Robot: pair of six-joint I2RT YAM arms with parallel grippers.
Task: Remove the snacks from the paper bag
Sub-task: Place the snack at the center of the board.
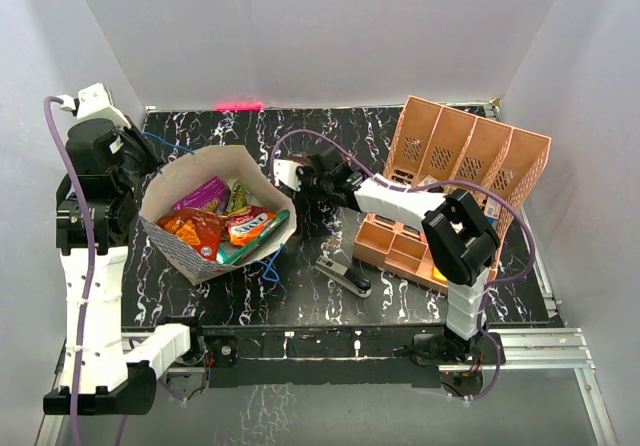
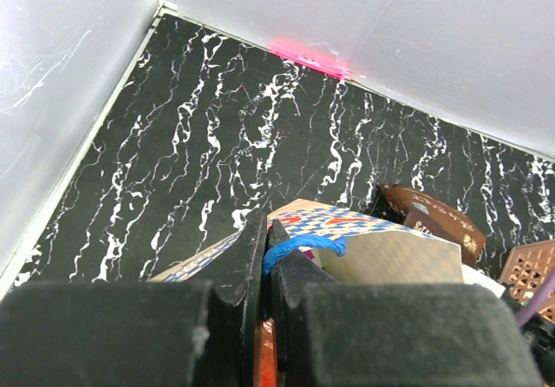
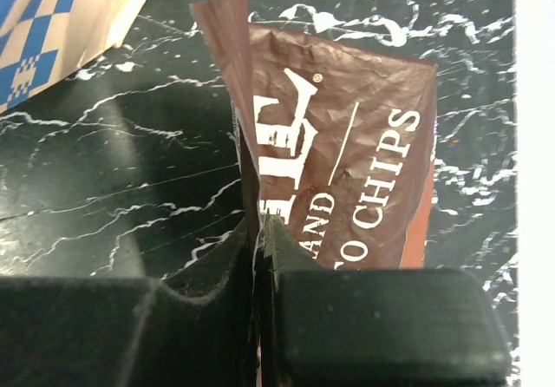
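Note:
The paper bag (image 1: 175, 249) lies open at the table's left, its blue diamond band showing in the left wrist view (image 2: 329, 225). Inside lie snacks: a purple packet (image 1: 203, 194), an orange one (image 1: 190, 228), a red-orange one (image 1: 248, 224) and a teal-green one (image 1: 258, 242). My left gripper (image 1: 147, 163) is shut on the bag's blue string handle (image 2: 303, 248) at the rim. My right gripper (image 1: 303, 182) is shut on the edge of a brown chips packet (image 3: 347, 170), held just right of the bag above the table. That packet also shows in the left wrist view (image 2: 429, 218).
A salmon-pink organiser (image 1: 470, 156) stands at the right, with low compartments (image 1: 395, 246) in front of it. A black stapler (image 1: 343, 276) lies near the front middle. White walls close in the back and both sides. A red light mark (image 1: 237, 105) is at the back edge.

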